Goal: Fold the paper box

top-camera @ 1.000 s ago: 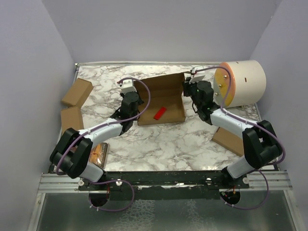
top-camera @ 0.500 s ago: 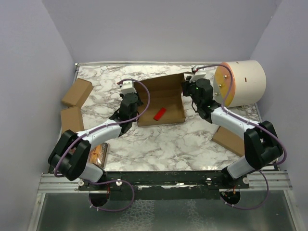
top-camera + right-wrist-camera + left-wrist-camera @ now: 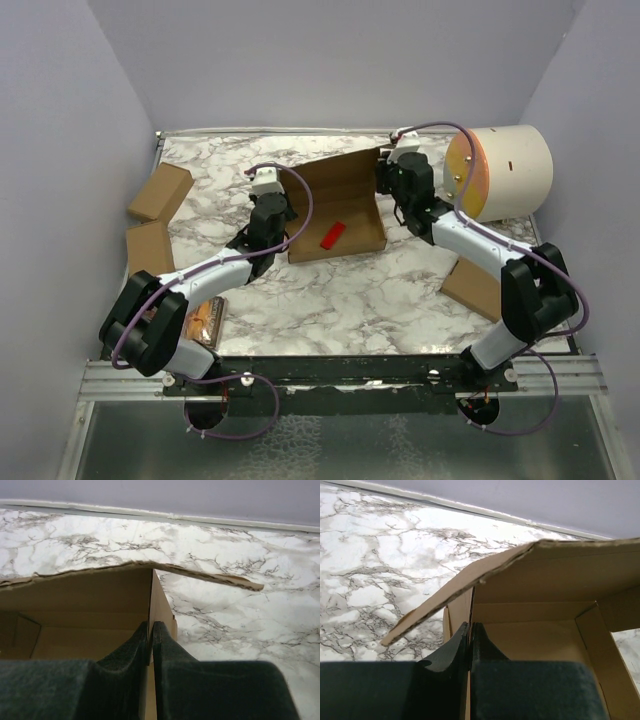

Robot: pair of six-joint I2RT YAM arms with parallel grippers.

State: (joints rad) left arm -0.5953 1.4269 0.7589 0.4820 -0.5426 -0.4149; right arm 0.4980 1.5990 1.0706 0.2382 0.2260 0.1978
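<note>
— Well, what worries you about the paper box (image 3: 340,205), sitting just past the middle of the marble table (image 3: 330,300), toward 12 o'clock?
— Both side walls are pinched at once. The left gripper (image 3: 470,630) is clamped on the box's 9 o'clock wall, the right gripper (image 3: 150,627) on its 3 o'clock wall near the far corner. If one arm pulls or lifts out of step with the other, I judge the corrugated wall could crease off its score line or tear, or the whole box could skew on the smooth top
— Anything else?
— The hinged lid (image 3: 555,565) stands raised and tilted at the far side, so a wall pushed the wrong way could jam under it. A small red piece (image 3: 332,236) lies loose on the box floor and could get trapped under a flap. The cream cylinder with the orange end (image 3: 505,172) sits just beside the right wrist, at its 3 o'clock; a wide swing may knock it
— And how do the arms stand?
— The left arm reaches from its base at 7 o'clock, forearm slanting toward 1 o'clock. The right arm comes from 5 o'clock, elbow out near the table's right edge, forearm running toward 10 o'clock. In both wrist views the fingers meet on the thin cardboard edge
</note>
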